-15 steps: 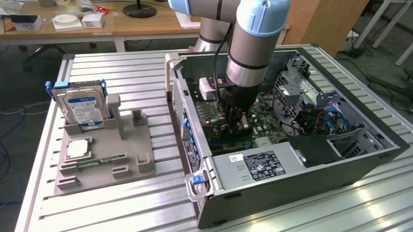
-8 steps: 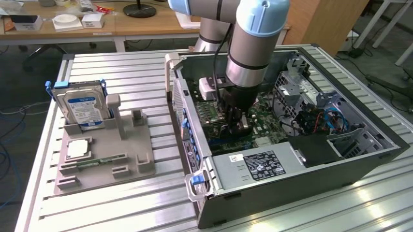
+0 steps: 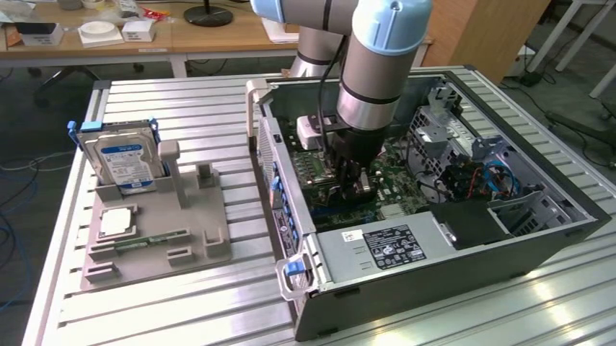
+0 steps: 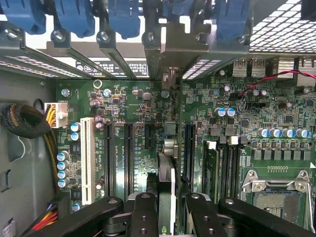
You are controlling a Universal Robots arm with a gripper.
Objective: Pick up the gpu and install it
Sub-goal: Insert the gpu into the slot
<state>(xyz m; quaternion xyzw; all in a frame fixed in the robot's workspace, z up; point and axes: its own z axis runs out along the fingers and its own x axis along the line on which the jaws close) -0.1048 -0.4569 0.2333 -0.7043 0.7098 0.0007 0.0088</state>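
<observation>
you've got the gpu (image 4: pixel 166 182) clamped edge-on in the end effector (image 4: pixel 168 210), down inside the open computer case (image 3: pixel 539 241) over the motherboard (image 4: pixel 133 106) slots; pickup done, seating not yet visible.

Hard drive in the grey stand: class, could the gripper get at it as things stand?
Probably not: the gripper is down inside the computer case, shut on the gpu, with the case's wall between.

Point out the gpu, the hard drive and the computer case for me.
gpu (image 4: pixel 166 190): wrist view, its top edge between the claw's fingers.
hard drive (image 3: pixel 123 160): exterior view, its blue label.
computer case (image 3: pixel 452 267): exterior view, its dark near wall.
</observation>
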